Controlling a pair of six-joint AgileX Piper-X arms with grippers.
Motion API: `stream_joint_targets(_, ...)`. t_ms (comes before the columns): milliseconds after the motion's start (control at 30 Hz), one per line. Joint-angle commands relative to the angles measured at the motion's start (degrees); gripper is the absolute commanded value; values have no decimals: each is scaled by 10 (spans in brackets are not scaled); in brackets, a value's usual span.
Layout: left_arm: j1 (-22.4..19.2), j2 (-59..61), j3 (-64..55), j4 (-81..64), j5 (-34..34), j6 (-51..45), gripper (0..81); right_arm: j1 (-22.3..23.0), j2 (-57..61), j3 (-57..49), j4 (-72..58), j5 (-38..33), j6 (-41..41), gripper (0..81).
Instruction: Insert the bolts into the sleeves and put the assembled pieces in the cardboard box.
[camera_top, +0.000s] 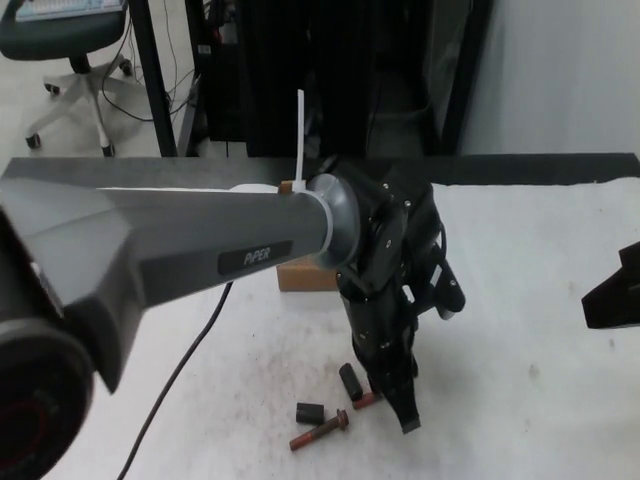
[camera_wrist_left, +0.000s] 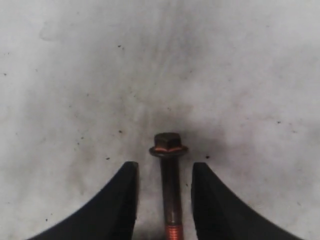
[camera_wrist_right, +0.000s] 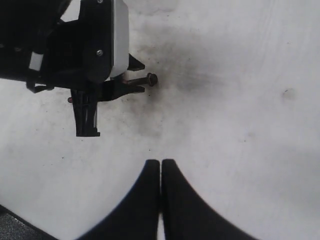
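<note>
Your left pincer (camera_wrist_left: 165, 166) is spread astride a bolt (camera_wrist_left: 169, 150); a second bolt (camera_top: 320, 431) lies at its 8 o'clock. Your right pincer (camera_wrist_right: 160, 163) is pressed together.

Parked on the floor at eleven o'clock: office chair (camera_top: 62, 38). At twelve, black frame post (camera_top: 150, 80). Spread below, smudged white bench cover (camera_top: 520, 400).

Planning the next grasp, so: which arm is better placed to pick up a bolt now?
Left. The left hand is open and straddles a bolt lying on the bench, so it probably only needs to close. The right hand is shut and sits well apart from that bolt.
</note>
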Motion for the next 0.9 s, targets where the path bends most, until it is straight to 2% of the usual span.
stream_joint_targets(0, 11, 14, -12, 5, -8, 3, 338, -1, -5, 1, -4, -5, -5, 8)
stream_joint_targets(867, 13, 20, -13, -16, -8, 29, 332, -1, -5, 1, -2, -5, -16, 8)
